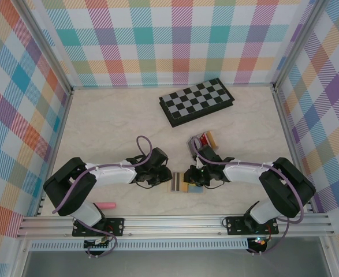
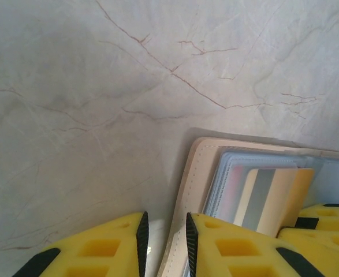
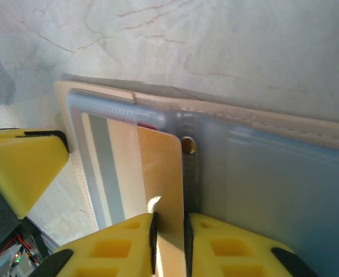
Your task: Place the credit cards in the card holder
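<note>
No text, logos or numbers I can make out here tbh. The yellow card has a grey stripe, the card holder looks plain.

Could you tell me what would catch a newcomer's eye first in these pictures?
Near the front, the right fingers pinch a yellow plastic credit card over the open tan leather-like card holder, at whose edge the left fingers stand part open. Farther back lies a black-and-grey chequered board.
</note>
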Robot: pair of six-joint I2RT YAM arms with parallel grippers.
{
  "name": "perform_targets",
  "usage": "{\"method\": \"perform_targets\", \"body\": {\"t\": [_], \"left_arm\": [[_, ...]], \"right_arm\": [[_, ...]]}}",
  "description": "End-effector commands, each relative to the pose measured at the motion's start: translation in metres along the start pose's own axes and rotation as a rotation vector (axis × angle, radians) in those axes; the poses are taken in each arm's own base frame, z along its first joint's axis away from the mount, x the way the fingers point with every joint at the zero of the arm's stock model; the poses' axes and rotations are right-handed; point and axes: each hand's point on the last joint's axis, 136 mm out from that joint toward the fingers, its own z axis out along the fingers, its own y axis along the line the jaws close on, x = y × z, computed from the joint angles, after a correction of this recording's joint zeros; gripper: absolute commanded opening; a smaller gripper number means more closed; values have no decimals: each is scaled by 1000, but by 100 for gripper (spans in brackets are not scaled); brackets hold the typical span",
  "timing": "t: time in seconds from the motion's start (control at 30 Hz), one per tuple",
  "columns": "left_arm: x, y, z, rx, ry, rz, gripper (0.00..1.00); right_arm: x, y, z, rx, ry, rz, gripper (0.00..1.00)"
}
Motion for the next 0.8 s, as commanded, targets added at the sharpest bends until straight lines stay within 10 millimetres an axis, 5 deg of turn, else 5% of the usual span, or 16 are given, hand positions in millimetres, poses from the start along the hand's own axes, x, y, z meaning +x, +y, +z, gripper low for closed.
{"method": "perform_targets", "body": {"t": [0.0, 0.53, 0.77], "left_arm": [[8, 1, 3, 2, 19, 3, 26], [10, -10, 8, 41, 34, 2, 26], [9, -10, 8, 37, 26, 8, 26]], "right_arm": [[2, 3, 1, 15, 21, -15, 21], [-4, 49, 15, -112, 59, -34, 20], [-9, 60, 8, -100, 26, -174, 21]]}}
